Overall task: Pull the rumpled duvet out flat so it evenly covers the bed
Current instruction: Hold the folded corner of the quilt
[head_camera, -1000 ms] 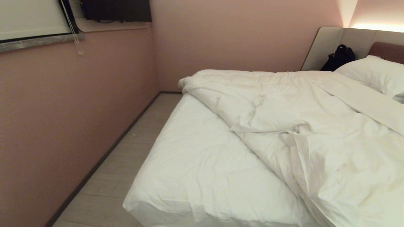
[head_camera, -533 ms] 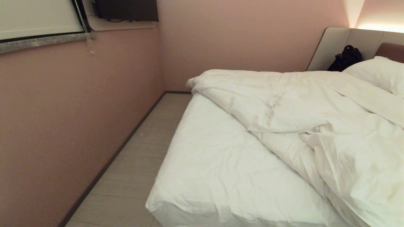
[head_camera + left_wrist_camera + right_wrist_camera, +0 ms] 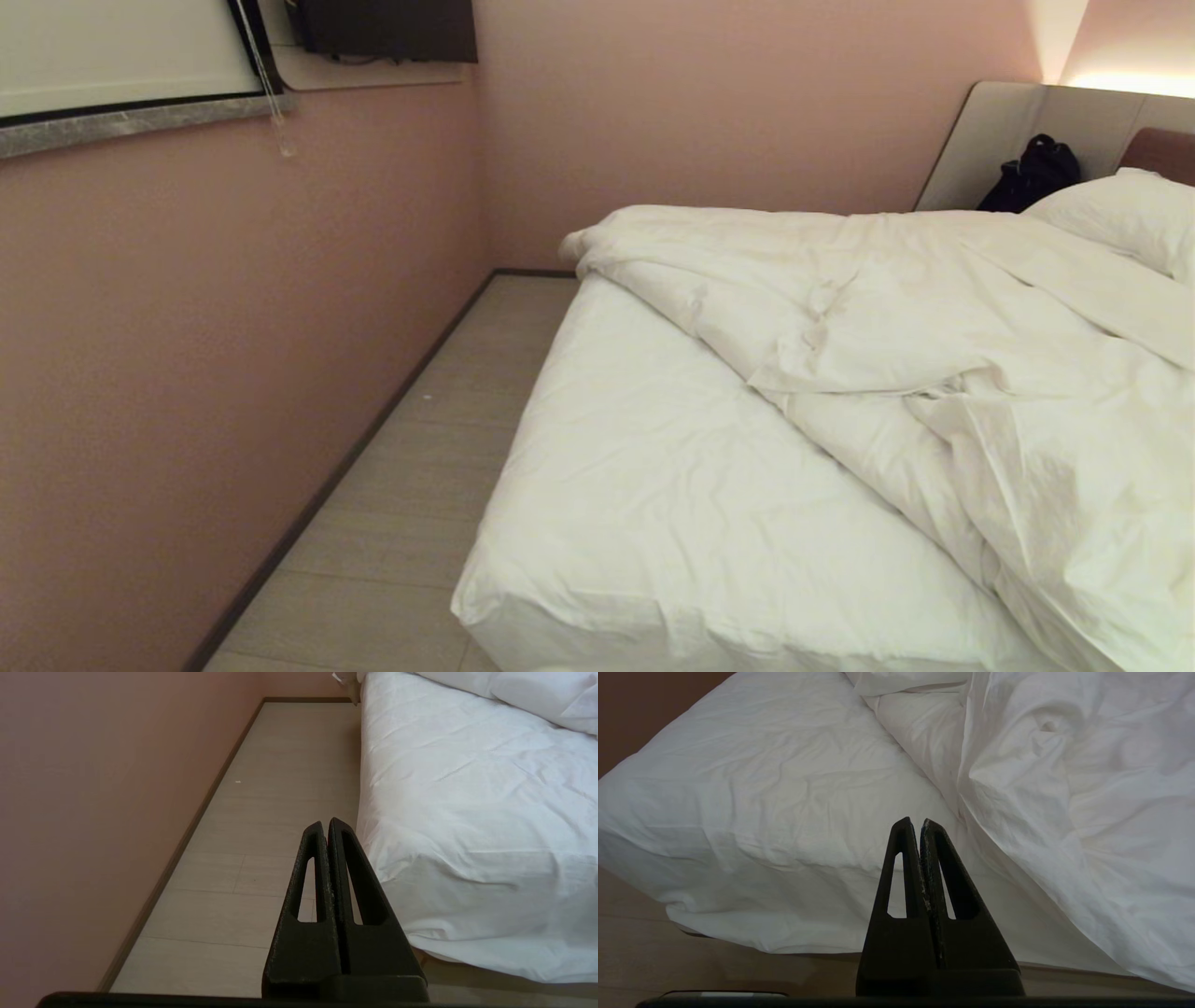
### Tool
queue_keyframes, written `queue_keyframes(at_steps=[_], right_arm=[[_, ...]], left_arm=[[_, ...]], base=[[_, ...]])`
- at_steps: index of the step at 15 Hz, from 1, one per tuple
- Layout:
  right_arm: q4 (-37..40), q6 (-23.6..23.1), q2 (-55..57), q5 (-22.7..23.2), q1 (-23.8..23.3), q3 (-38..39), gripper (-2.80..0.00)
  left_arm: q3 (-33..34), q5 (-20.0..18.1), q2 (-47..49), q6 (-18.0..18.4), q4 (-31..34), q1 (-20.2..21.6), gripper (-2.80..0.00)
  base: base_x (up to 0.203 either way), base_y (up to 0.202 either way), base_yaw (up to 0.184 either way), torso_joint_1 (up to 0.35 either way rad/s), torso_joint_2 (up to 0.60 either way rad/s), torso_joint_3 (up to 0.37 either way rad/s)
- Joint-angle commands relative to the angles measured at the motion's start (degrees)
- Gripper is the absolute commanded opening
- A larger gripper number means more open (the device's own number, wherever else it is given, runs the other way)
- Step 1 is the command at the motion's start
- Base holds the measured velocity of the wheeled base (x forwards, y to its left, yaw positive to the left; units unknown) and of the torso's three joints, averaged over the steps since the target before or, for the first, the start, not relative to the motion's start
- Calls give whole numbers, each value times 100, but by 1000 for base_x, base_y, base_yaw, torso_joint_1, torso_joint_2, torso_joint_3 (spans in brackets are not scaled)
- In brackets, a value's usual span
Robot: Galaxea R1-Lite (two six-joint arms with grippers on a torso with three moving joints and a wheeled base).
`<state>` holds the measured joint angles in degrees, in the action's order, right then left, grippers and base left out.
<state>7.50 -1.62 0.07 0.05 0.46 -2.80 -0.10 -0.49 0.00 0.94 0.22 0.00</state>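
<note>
Pale plank flooring (image 3: 401,523) runs as a narrow aisle along my left, between the pink wall (image 3: 187,373) and the bed (image 3: 653,523). Nearest to me the bed's left corner lies bare, only the fitted sheet (image 3: 644,485) stretched over it, lightly creased. My left gripper (image 3: 327,823) hangs over the aisle just beside that corner, jaws pressed together and holding nothing. My right gripper (image 3: 915,822) hangs in front of the bed's near edge, jaws likewise pressed together and empty, pointing toward the sheet where the cover's edge crosses it. Farther in and to the right, the duvet (image 3: 934,345) is bunched in thick folds, its edge crossing the mattress diagonally from the far left corner to the near right. Beyond it a pillow (image 3: 1130,219) rests at the headboard (image 3: 1158,149), with a black bag (image 3: 1032,173) against the beige panel (image 3: 990,131). On the far left wall sit a window ledge (image 3: 140,126) and a dark screen (image 3: 392,28).
</note>
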Motion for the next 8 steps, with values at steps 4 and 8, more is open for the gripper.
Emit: queue_keyframes(at_steps=[4, 8], right_arm=[[6, -5, 1, -5, -1, -1, -280], [-5, -107, 7, 34, -2, 17, -280]], left_arm=[[1, 5, 0, 3, -4, 0, -280], [1, 5, 0, 3, -4, 0, -280]], base=[[0, 0, 0, 0, 0, 0], [0, 0, 0, 0, 0, 0]])
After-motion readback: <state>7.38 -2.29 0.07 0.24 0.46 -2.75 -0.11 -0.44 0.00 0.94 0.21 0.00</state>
